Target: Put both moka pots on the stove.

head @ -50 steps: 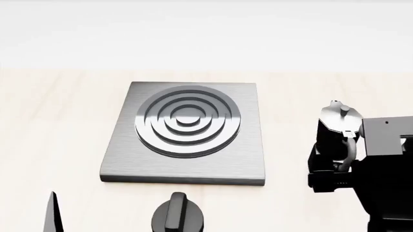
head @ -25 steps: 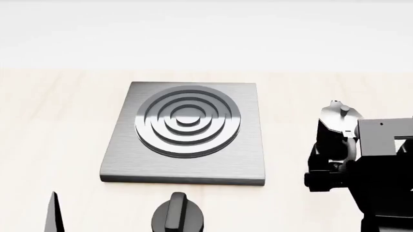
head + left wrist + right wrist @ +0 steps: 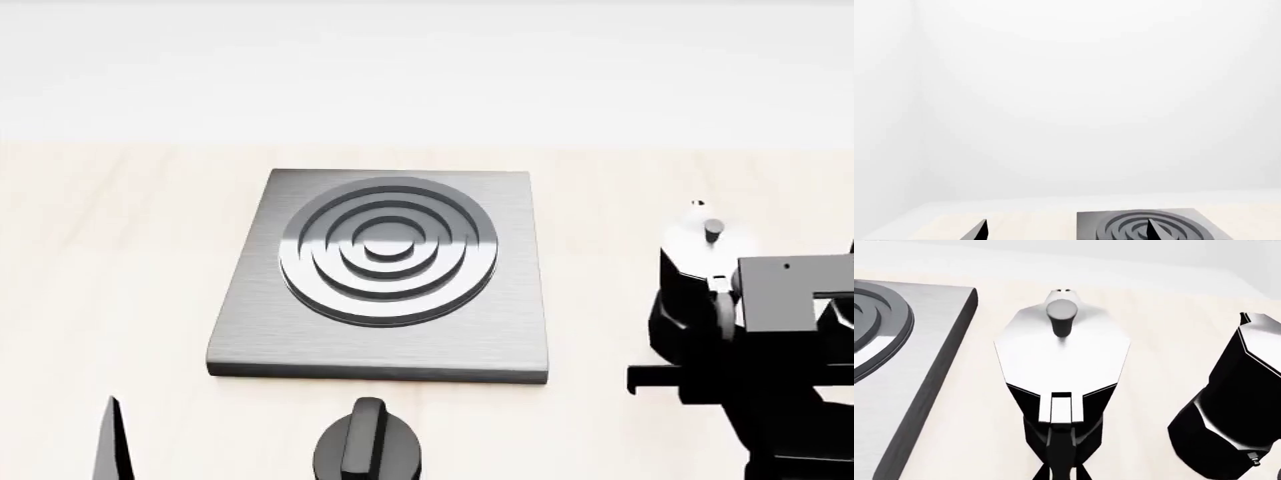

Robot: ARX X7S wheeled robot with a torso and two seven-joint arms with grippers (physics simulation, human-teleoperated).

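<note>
The stove (image 3: 387, 270) is a flat dark-grey plate with ring burner at the table's middle. One moka pot (image 3: 697, 262) stands upright on the table to its right, silver lid up. My right gripper (image 3: 694, 352) is at the pot's near side. In the right wrist view the pot (image 3: 1064, 355) fills the middle, and the gripper (image 3: 1061, 474) has its fingers pressed on both sides of the black handle (image 3: 1061, 445). The second moka pot (image 3: 1227, 410) stands beside it, away from the stove (image 3: 894, 370). My left gripper (image 3: 1067, 235) is open and empty, short of the stove (image 3: 1121, 225).
A low round black knob (image 3: 367, 445) with a ridge sits at the table's front, just before the stove's near edge. One left fingertip (image 3: 110, 440) shows at the front left. In the head view my right arm hides the second pot.
My right gripper has turned level and closed in on the pot's handle. The pot, tilted before, now stands straighter and a touch higher in view. The left arm has not moved.
</note>
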